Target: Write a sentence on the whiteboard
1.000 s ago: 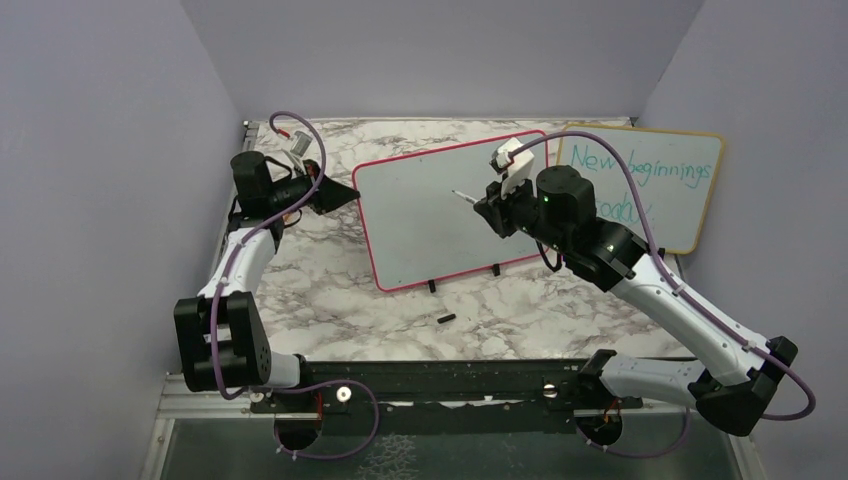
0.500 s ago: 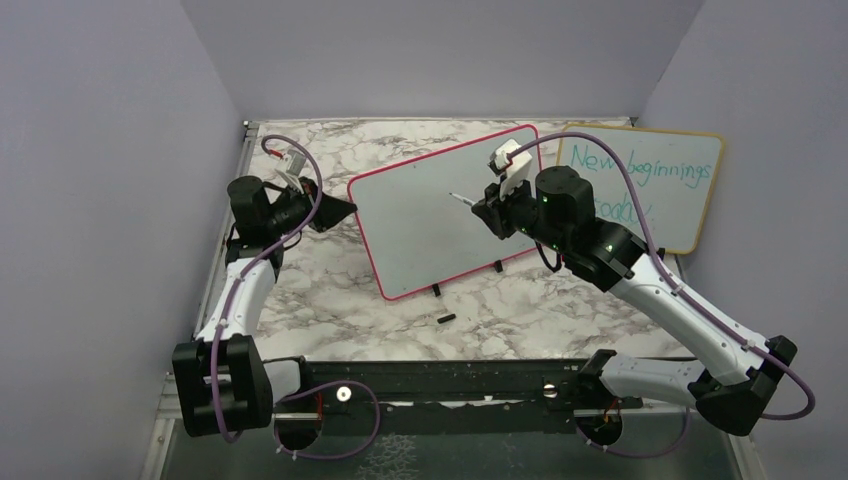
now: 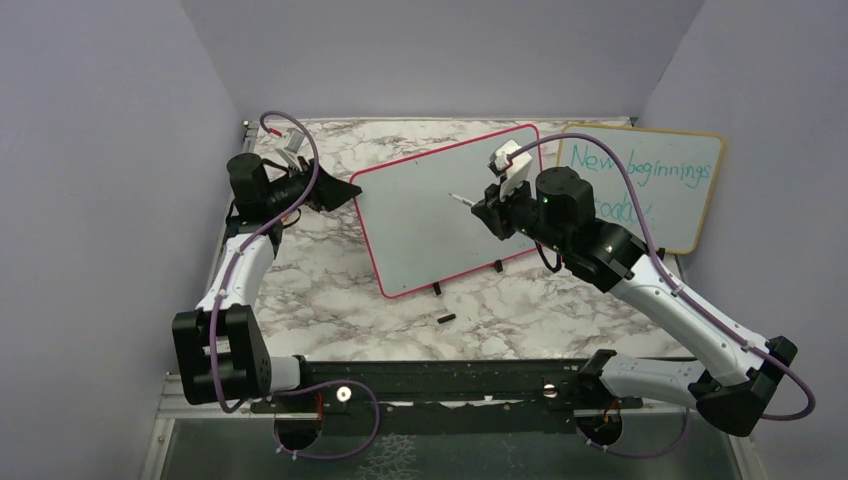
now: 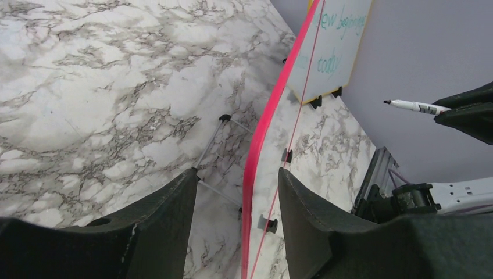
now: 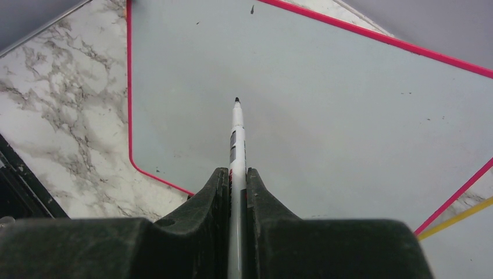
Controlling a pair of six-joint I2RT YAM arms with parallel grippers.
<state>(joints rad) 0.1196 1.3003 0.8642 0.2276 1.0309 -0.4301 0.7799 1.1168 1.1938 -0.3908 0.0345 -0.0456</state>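
We see right pincer pinching marker; marker long axis aimed straight at whiteboard face, tip well short; left pincer spread, astride board's red left edge.

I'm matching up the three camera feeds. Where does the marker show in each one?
Top external: the marker is mid-picture, over the whiteboard face, sticking out of the right gripper.
Left wrist: marker at the right edge, upper half, tip pointing left.
Right wrist: marker dead centre, rising from between the gripper's fingers.
Shared landmark: the whiteboard's red-pink frame, in all three views.
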